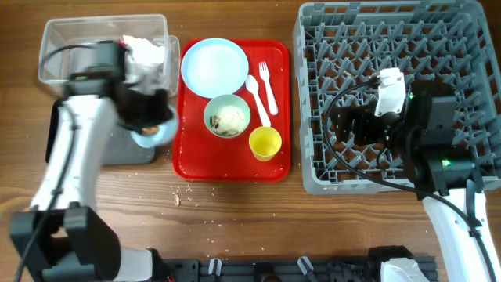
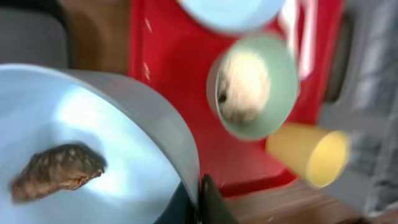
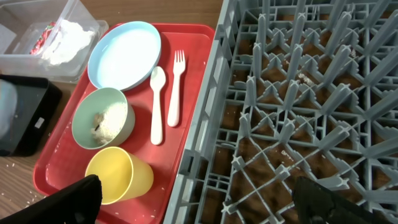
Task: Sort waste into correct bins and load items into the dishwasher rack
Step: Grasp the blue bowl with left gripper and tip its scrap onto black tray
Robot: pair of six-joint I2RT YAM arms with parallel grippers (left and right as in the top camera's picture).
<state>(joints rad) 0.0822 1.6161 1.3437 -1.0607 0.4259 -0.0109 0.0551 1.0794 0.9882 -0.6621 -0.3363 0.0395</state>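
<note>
Two bowls: tray bowl (image 1: 227, 116) on the red tray (image 1: 196, 160), held bowl (image 2: 93, 155) pinched by the left claw (image 2: 196, 199). One plate (image 1: 214, 66), cup (image 1: 264, 143), fork (image 1: 268, 86), spoon (image 1: 257, 98); right claw (image 3: 208, 199) spread.

Overhead: straight down, whole table (image 1: 235, 227). Left wrist: very close above a light-blue bowl (image 2: 124, 106). Right wrist: near, oblique, over the rack (image 3: 208, 137). All 3 share the red tray (image 1: 196, 157).

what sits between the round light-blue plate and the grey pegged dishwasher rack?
A white plastic spoon and white plastic fork, side by side on the flat red serving tray. Shows in overhead and right wrist views.
</note>
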